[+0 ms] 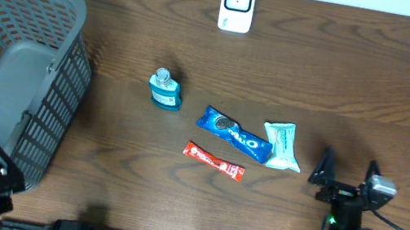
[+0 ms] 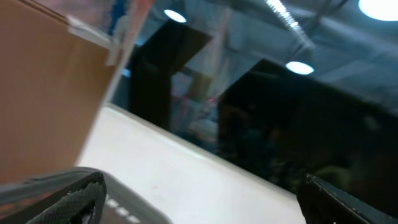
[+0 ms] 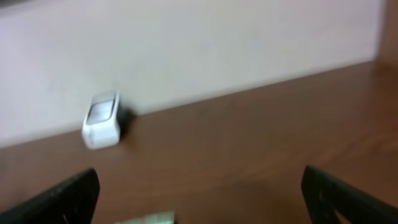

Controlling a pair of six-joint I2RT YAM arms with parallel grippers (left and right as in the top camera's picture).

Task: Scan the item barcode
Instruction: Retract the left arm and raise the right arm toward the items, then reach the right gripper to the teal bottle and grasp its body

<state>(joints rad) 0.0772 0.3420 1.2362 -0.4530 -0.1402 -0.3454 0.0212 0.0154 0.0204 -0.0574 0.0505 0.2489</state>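
Your right gripper (image 1: 349, 163) stands with its jaws spread wide and nothing between them, low on the right of the table (image 1: 359, 82). Your left gripper (image 2: 200, 186) is just as spread and empty, at the near corner of the one grey basket (image 1: 26, 45). Four items lie between the arms:
- a wipes pack (image 1: 283, 145), just left of the right gripper
- an Oreo pack (image 1: 233, 134), touching the wipes pack
- a red sachet (image 1: 214, 161), nearer the robot
- a blue mouthwash bottle (image 1: 165, 90), farther left

One white barcode scanner (image 1: 237, 4) stands at the far edge, well apart from both grippers. The right wrist view catches that scanner against the wall. The left wrist view points upward at blurred ceiling lights (image 2: 300, 67).
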